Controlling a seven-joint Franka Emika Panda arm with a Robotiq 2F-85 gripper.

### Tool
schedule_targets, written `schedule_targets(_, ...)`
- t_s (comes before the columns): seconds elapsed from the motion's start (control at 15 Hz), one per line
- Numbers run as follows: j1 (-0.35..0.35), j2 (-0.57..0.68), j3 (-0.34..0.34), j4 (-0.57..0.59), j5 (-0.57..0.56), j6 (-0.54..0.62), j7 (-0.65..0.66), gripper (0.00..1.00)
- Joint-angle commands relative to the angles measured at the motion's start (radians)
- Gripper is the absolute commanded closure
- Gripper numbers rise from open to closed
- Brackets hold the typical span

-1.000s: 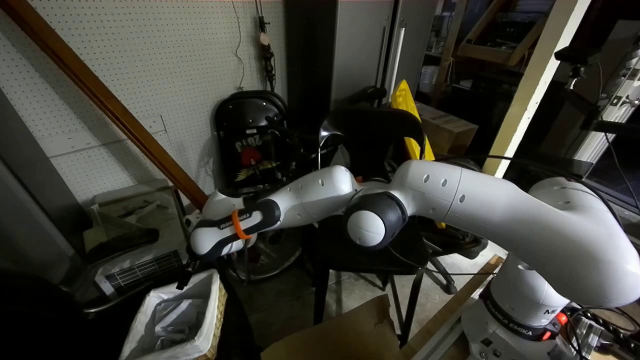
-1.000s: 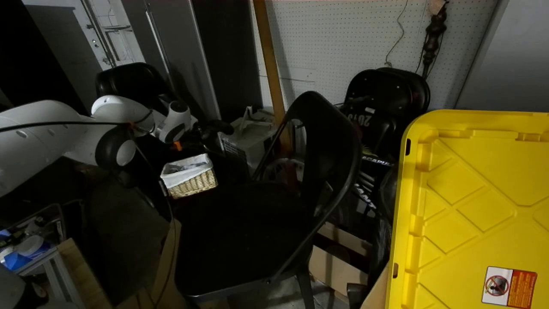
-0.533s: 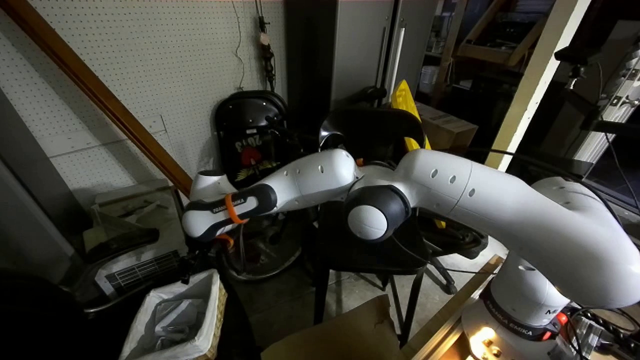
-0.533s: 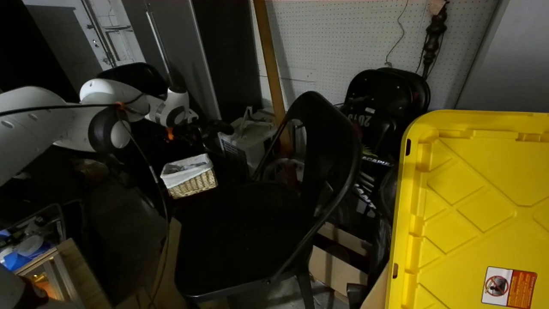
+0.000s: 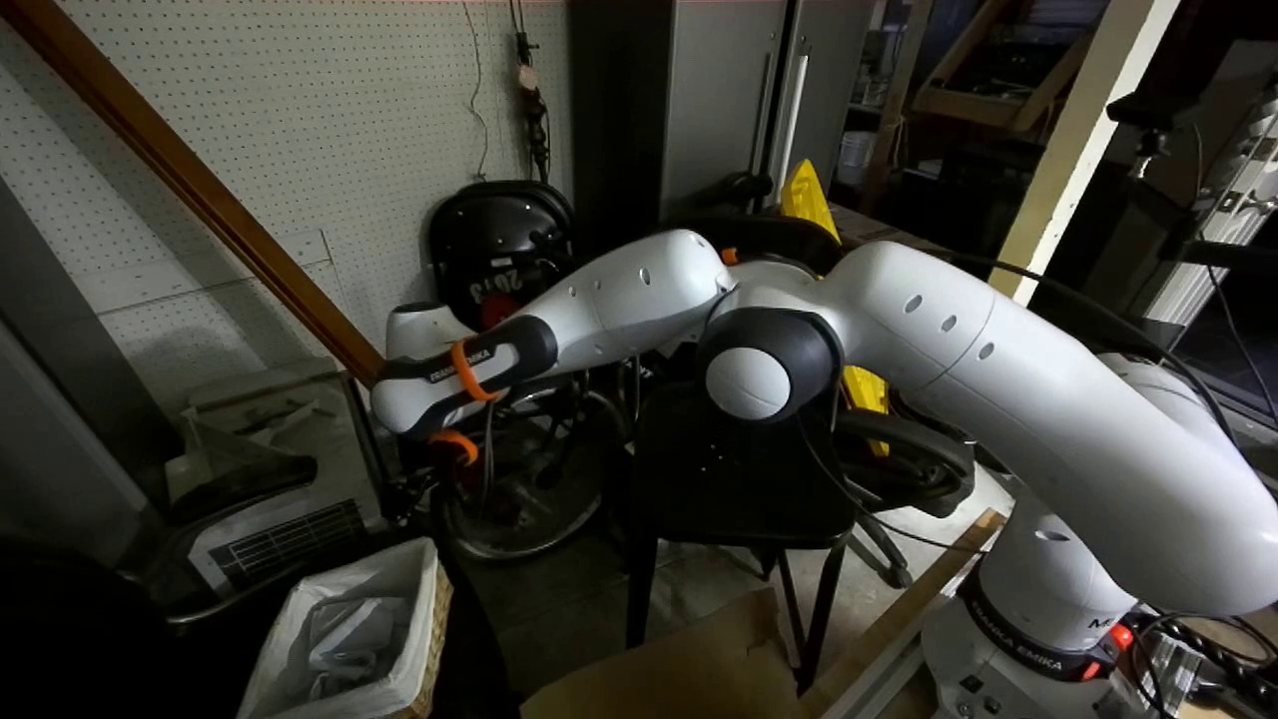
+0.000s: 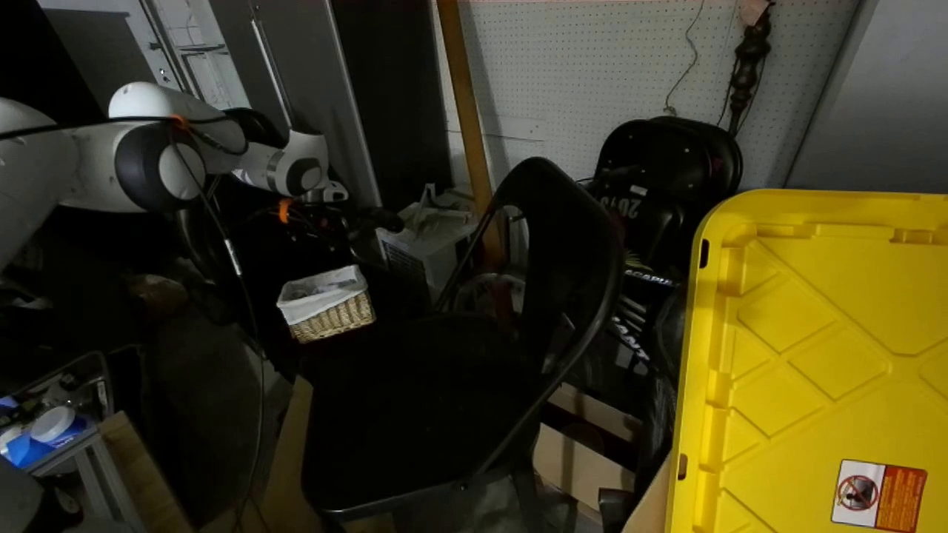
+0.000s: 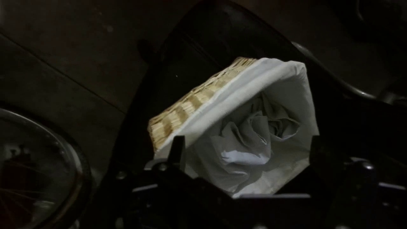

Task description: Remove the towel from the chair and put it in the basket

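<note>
The wicker basket [image 5: 437, 619] with a white cloth liner stands on a dark padded surface. It also shows in an exterior view [image 6: 337, 318] and in the wrist view [image 7: 190, 105]. A crumpled grey-white towel [image 7: 244, 136] lies inside it, and shows in an exterior view too [image 5: 354, 639]. My gripper [image 7: 246, 141] is open, with its fingers wide apart and nothing between them. It hangs above the basket, apart from it; in an exterior view the dark gripper [image 5: 404, 499] is hard to make out. The black metal chair [image 6: 415, 414] also shows in an exterior view [image 5: 739, 489], partly behind my arm.
A grey heater-like unit [image 5: 290, 539] stands beside the basket. A bicycle wheel [image 5: 529, 539] and folded black chairs [image 5: 499, 240] are behind. A yellow lid [image 6: 815, 355] fills the right of an exterior view. A cable [image 6: 237, 259] hangs from my arm.
My arm and gripper have risen away from the basket. The basket, the towel in it and the chair have not moved.
</note>
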State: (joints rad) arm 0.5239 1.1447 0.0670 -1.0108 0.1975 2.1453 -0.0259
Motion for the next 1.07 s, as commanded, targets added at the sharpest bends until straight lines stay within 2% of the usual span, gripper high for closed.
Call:
schedule_targets(0.0,-0.002,-0.149,-0.043,-0.239,0.031,0.030,0.145,0.00)
schedule_targets(0.47,-0.005,-0.304,-0.102,-0.538,0.104,0.146,0.364,0.00)
schedule_targets(0.53,-0.048,-0.327,-0.055,-0.581,0.042,0.162,0.427,0.00)
schedule_targets(1.0,-0.073,-0.536,-0.085,-0.902,-0.027,0.169,0.586,0.00)
